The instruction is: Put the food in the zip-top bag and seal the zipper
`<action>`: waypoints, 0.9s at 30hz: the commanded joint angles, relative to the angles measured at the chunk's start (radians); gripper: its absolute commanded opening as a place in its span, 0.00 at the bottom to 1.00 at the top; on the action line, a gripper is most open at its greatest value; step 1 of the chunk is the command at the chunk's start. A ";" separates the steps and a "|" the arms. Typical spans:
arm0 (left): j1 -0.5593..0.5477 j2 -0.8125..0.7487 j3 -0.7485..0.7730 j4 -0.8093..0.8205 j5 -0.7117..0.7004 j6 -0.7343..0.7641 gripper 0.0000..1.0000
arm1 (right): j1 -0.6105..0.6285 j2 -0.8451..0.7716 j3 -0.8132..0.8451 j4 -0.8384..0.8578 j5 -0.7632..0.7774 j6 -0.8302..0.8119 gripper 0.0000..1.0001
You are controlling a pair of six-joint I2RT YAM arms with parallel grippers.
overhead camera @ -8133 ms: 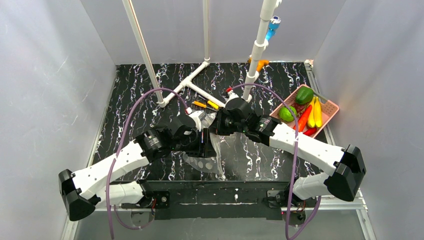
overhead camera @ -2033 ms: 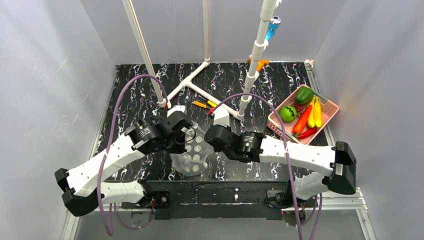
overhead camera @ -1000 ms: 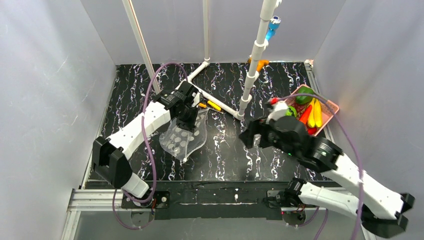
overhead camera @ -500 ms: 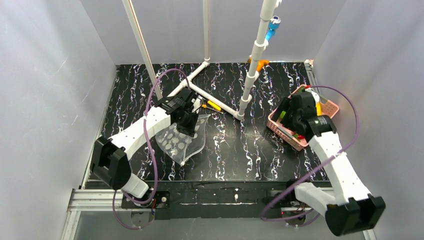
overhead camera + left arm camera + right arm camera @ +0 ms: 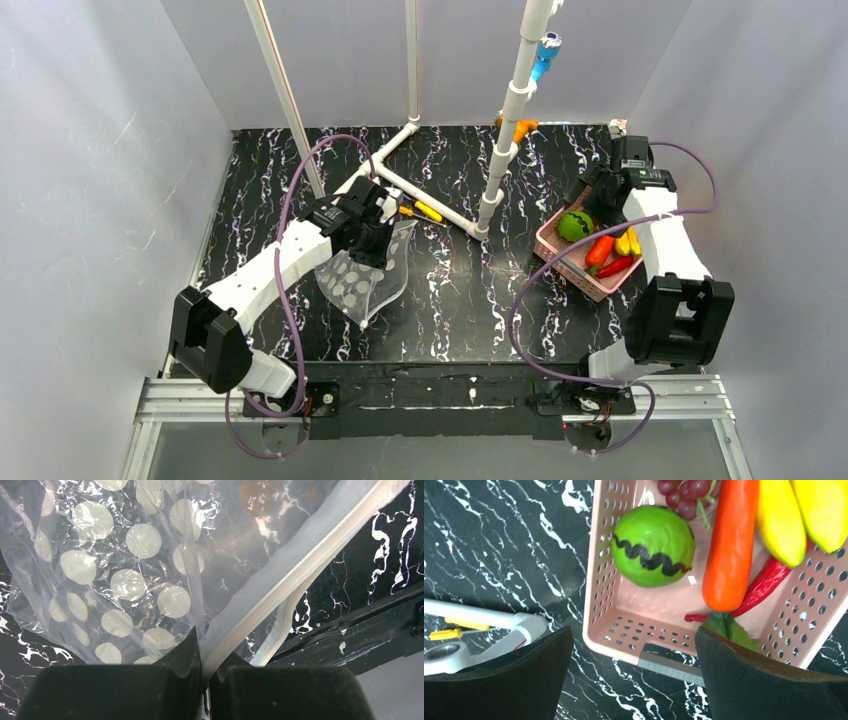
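While the pink basket point(image 5: 624, 630) at the right edge of the table point(image 5: 470, 300) holds the food point(image 5: 653, 546), the right gripper point(image 5: 633, 635) hangs spread above it; the left gripper point(image 5: 202, 645) pinches the bag point(image 5: 127, 580) at its zipper point(image 5: 300, 545).

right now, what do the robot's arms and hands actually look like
The left arm and right arm are white boxy shells joined by black rounded joint housings. A loose purple cable loops along each. The left hand and right hand each have two broad, matte black fingers. Small pale markings show on the black wrist housings.
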 commanded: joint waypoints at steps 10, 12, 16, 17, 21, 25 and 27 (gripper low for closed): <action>-0.001 -0.021 -0.009 -0.003 0.017 0.021 0.00 | -0.107 0.193 0.097 0.001 -0.142 -0.096 0.95; -0.001 -0.017 -0.009 -0.004 0.017 0.023 0.00 | -0.107 0.216 0.102 0.015 -0.149 -0.093 0.96; -0.001 -0.013 -0.009 -0.003 0.014 0.025 0.00 | -0.107 0.267 0.112 0.029 -0.147 -0.096 0.98; -0.001 -0.013 -0.009 -0.003 0.012 0.026 0.00 | -0.108 0.280 0.115 0.030 -0.139 -0.097 0.98; -0.001 -0.012 -0.009 -0.003 0.008 0.028 0.00 | -0.110 0.301 0.099 0.058 -0.140 -0.099 0.98; -0.001 -0.004 -0.010 -0.005 0.007 0.028 0.00 | -0.109 0.302 0.067 0.093 -0.131 -0.109 0.92; -0.001 0.002 -0.008 -0.004 0.008 0.029 0.00 | -0.110 0.304 0.058 0.098 -0.134 -0.115 0.88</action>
